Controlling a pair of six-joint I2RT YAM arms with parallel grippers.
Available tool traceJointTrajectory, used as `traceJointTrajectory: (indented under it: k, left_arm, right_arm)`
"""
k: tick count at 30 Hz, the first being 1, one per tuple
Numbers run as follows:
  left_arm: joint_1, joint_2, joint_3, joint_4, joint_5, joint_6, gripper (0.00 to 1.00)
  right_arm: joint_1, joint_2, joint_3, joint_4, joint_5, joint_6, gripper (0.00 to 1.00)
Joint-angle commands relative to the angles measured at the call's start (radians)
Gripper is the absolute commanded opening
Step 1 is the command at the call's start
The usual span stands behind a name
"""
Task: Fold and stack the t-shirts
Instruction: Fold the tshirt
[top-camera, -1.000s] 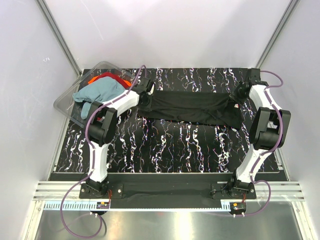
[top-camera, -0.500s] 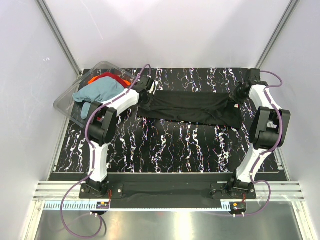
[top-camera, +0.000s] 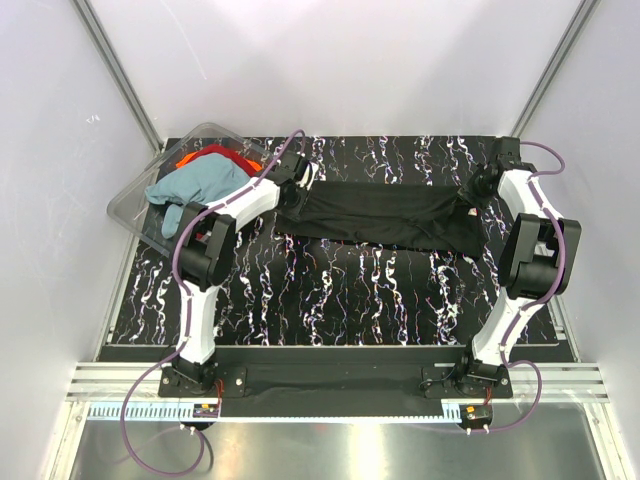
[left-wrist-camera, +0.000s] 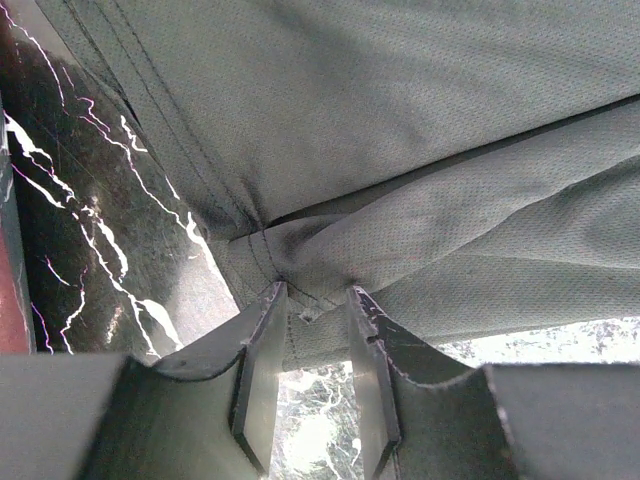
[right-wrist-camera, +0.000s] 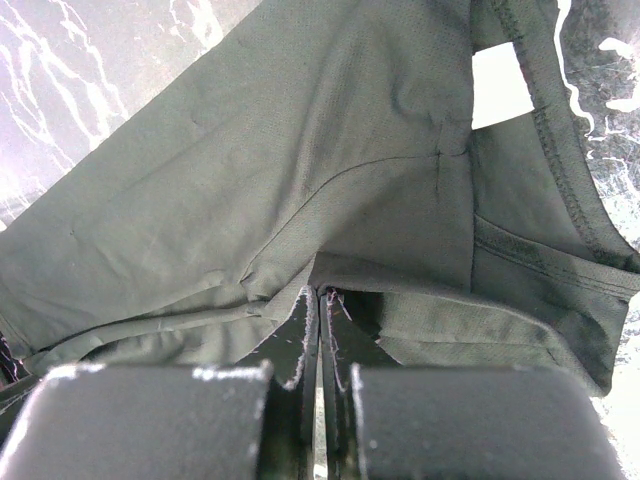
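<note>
Veined black table (top-camera: 350, 290), white walls (top-camera: 350, 60). Left gripper (left-wrist-camera: 310, 300) is open over the black t-shirt (top-camera: 380, 212) and right gripper pinches it. Beside the left gripper, a clear tub (top-camera: 135, 205) holds the teal t-shirt (top-camera: 200, 182) and the red-orange t-shirt (top-camera: 215, 153).

Robot test lab. Plain white walls (top-camera: 340, 60) all round, metal frame posts (top-camera: 116, 70) at far corners. Black marbled tabletop (top-camera: 340, 300) in middle. Left arm (top-camera: 215, 240) and right arm (top-camera: 535, 250) bolted by metal rail (top-camera: 110, 382) at near edge, purple cables (top-camera: 123, 425) hanging loose.

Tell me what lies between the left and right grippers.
The plain black cloth t-shirt spans from left gripper to right gripper, shown in the top view.
</note>
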Motion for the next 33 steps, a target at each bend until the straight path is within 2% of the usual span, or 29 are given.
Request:
traceJointTrajectory:
  k: [1,2,3,5,11,18,28,33]
  left_arm:
    - [-0.017,-0.082,0.017,0.009,0.012,0.02,0.36]
    - [-0.02,-0.086,0.007,0.009,0.006,0.023,0.33]
    - [-0.022,-0.091,0.001,0.009,0.012,0.028,0.25]
    - [-0.025,-0.094,-0.013,0.009,0.024,0.028,0.24]
    - [-0.025,-0.083,-0.023,0.01,0.024,0.028,0.25]
    - [-0.023,-0.042,-0.012,0.01,-0.022,0.04,0.31]
    - [-0.022,0.032,0.031,0.009,-0.031,0.056,0.31]
    - [-0.022,0.05,0.05,0.007,-0.08,0.063,0.31]
  right_arm:
    - [0.005,0.001,0.015,0.023,-0.017,-0.004,0.0]
    - [0.005,0.002,0.012,0.022,-0.02,-0.003,0.0]
    - [0.005,0.004,0.007,0.023,-0.023,-0.001,0.0]
    - [0.005,0.001,0.004,0.022,-0.023,-0.001,0.0]
    - [0.005,-0.005,-0.002,0.023,-0.023,-0.004,0.0]
    - [0.005,-0.01,-0.005,0.023,-0.026,-0.003,0.0]
    - [0.005,-0.018,-0.007,0.023,-0.021,-0.006,0.0]
    - [0.005,-0.021,-0.01,0.023,-0.026,-0.003,0.0]
